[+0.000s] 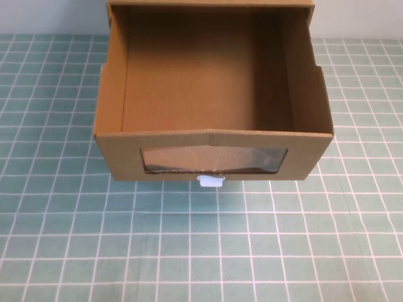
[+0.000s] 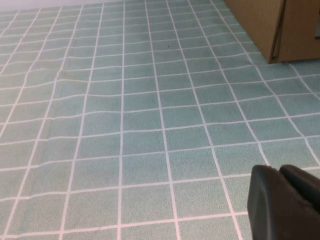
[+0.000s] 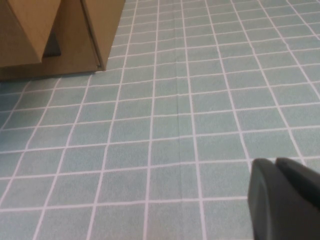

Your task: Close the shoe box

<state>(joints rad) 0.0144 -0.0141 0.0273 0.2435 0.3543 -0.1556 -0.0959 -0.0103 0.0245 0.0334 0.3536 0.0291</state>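
Shoe box sits open on the green-gridded tabletop, drawer pulled out, white pull tab below its window. Left end effector and right end effector hover beside it, fingers closed and empty.

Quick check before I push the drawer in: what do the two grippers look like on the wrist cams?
Only corner slivers show. The left gripper and right gripper are matte black, with rounded, moulded-looking edges. No cables or markings visible. Neither arm appears in the high view.
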